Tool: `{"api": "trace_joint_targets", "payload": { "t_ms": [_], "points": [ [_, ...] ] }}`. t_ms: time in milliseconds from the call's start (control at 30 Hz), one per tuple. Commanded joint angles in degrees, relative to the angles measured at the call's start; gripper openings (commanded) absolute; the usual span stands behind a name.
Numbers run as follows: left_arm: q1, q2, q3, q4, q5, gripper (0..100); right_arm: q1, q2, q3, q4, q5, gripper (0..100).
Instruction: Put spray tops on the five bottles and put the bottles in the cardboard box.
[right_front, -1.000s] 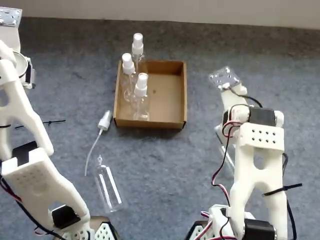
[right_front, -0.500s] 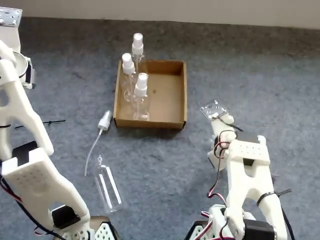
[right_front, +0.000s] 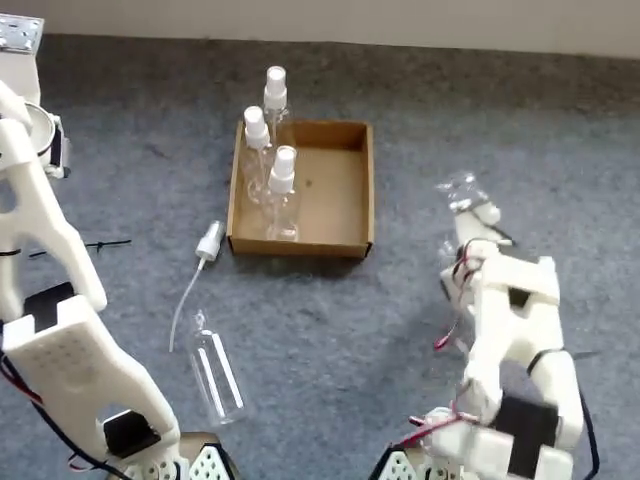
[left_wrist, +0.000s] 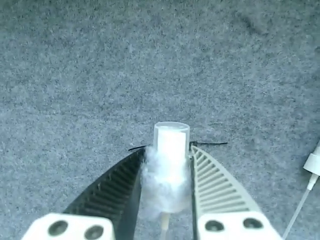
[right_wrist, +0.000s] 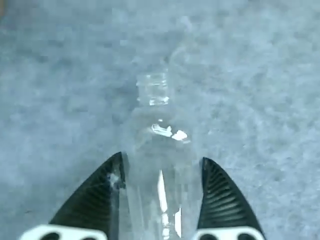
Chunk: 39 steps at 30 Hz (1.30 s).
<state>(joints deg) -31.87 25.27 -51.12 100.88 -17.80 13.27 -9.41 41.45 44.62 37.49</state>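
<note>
High view: cardboard box (right_front: 345, 190) w/ two capped bottles (right_front: 283, 190) inside, third bottle (right_front: 275, 92) at its far edge. Loose spray top (right_front: 209, 243) and lying bottle (right_front: 215, 375) on carpet (right_front: 340, 330) nearby.
Left wrist view: left jaws are closed on held spray top (left_wrist: 171, 142).
Right wrist view: right jaws grip capless bottle (right_wrist: 159, 145).

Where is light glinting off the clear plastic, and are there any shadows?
Right wrist view: white glints on the shoulder of the bottle held in the end effector. High view: pale streaks run along the lying bottle; a soft shadow darkens the carpet beside the right arm.
</note>
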Motion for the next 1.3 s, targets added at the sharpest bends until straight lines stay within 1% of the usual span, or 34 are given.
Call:
{"api": "trace_joint_targets", "payload": {
  "t_ms": [0,100,200,300,400,500,733,1033,1200,1267],
  "points": [
    [-1.0,-3.6,0.0,0.2,0.0,4,4.4,12.6,-16.3,-1.0,-2.6,4.6],
    [-0.8,-3.6,0.0,0.2,0.0,4,5.0,20.3,-23.4,0.5,-1.9,4.9],
    [-0.6,-3.6,0.0,0.1,0.0,4,5.1,23.2,-26.0,6.9,-1.9,6.1],
    [-0.5,-3.6,0.0,0.1,-0.1,4,5.1,23.0,-29.0,12.9,-2.5,14.9],
    [-0.7,-3.6,0.0,0.1,-0.1,4,5.1,23.0,-31.8,16.3,-2.5,24.0],
    [-0.7,-3.6,0.0,0.1,-0.1,4,4.7,22.9,-32.7,17.7,-2.3,28.1],
    [-0.6,-3.6,0.0,0.1,-0.1,4,4.4,22.7,-33.2,17.6,-2.1,28.4],
    [-0.7,-3.6,0.0,0.1,-0.1,4,-0.6,23.1,-38.6,17.3,-2.3,28.5],
    [-0.6,-3.6,0.0,0.1,-0.1,4,-1.1,23.3,-39.0,17.2,-2.1,28.5],
    [-0.6,-3.6,-0.1,0.1,-0.1,4,-1.2,24.3,-38.6,15.7,-2.1,28.5]
  ]
}}
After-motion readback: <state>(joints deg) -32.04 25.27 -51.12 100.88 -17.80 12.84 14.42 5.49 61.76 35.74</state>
